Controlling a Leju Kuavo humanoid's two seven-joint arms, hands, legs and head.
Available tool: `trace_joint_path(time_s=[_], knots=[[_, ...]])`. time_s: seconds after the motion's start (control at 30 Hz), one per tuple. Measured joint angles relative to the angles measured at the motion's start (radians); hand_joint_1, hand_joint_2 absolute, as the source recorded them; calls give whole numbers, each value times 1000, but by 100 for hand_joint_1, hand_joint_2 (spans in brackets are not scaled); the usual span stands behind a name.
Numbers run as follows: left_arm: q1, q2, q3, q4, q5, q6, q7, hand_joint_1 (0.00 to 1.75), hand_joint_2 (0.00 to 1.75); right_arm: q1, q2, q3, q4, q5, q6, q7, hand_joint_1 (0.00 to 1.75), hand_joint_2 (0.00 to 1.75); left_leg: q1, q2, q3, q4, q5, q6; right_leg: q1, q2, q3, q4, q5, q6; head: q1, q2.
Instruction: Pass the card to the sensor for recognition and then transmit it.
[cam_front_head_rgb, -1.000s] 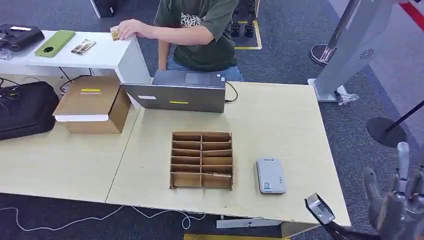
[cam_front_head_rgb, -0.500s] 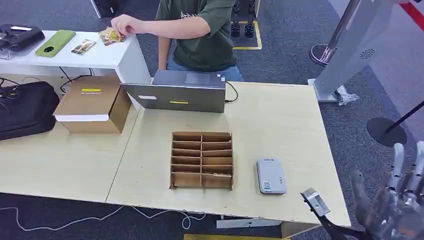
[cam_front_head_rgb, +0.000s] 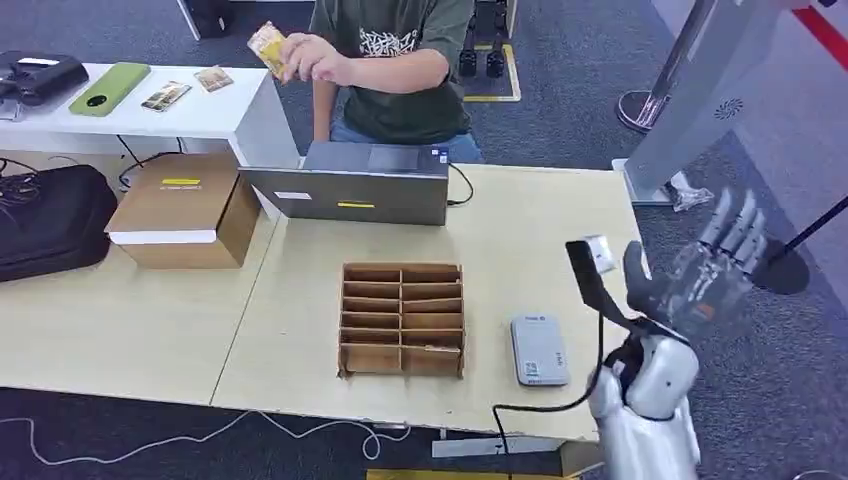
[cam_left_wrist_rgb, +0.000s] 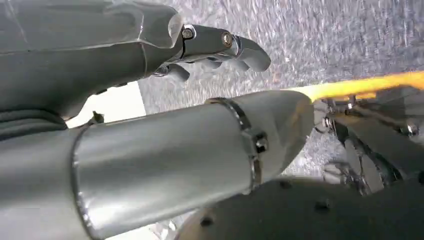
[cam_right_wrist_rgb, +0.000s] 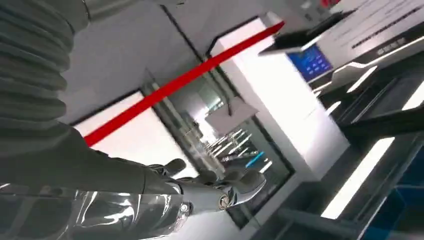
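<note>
A person behind the table holds a yellowish card (cam_front_head_rgb: 267, 45) up in one hand (cam_front_head_rgb: 312, 60), above the white side table (cam_front_head_rgb: 235, 110). The grey sensor (cam_front_head_rgb: 538, 350) lies flat on the wooden table (cam_front_head_rgb: 540, 230), right of a cardboard slot rack (cam_front_head_rgb: 403, 320). My right hand (cam_front_head_rgb: 712, 268) is raised past the table's right edge, fingers spread, holding nothing; in the right wrist view its fingers (cam_right_wrist_rgb: 220, 192) reach out bare. In the left wrist view my left hand (cam_left_wrist_rgb: 220, 47) hangs over the carpet with nothing in it.
A grey laptop (cam_front_head_rgb: 365, 185) stands at the table's back edge. A cardboard box (cam_front_head_rgb: 185, 208) and a black bag (cam_front_head_rgb: 50, 220) sit at the left. Two more cards (cam_front_head_rgb: 190, 88) and a green phone (cam_front_head_rgb: 110, 86) lie on the white table. A grey post (cam_front_head_rgb: 700, 90) stands at the right.
My right arm has swung up from the lower right corner to beside the table's right edge. The person has lifted a card off the white table and is holding it up.
</note>
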Motion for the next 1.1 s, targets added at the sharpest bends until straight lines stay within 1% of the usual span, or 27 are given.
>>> trace_joint_path(time_s=[0.07,0.17,0.3,0.43,0.63,0.93,1.1], knots=[[-3,7,0,0,-16,5,5,0,0,-86,-36,59,114,0,0,-20,0,175,0,-1,0,0,2,1,0,-1,0,0,0,0,0,0],[-3,16,0,0,-29,7,9,0,0,-187,-71,117,261,0,0,-39,0,175,1,-4,-1,0,2,1,0,-3,0,1,0,0,0,0],[-5,19,0,0,-37,11,20,0,0,-287,-99,185,403,0,-1,-32,0,175,1,-3,-2,0,2,1,0,-2,-1,1,0,0,0,0],[-12,23,0,-2,-36,17,22,0,0,-367,-112,260,505,0,-1,-27,0,175,0,-3,-2,0,2,1,0,-2,-2,1,0,0,0,0],[-12,26,0,-2,-26,16,22,0,0,-441,-112,309,581,0,-1,-78,0,175,1,-3,-3,0,2,1,0,-2,-2,1,0,0,0,0],[-11,27,0,-2,-9,4,22,0,0,-491,-113,394,637,0,-1,-76,0,175,0,-3,-3,0,2,1,0,-2,-2,1,0,0,0,0],[-8,28,0,-2,-5,3,21,0,0,-502,-113,417,651,0,-1,-79,0,175,1,-3,-3,0,2,1,0,-2,-2,1,0,0,0,0]])
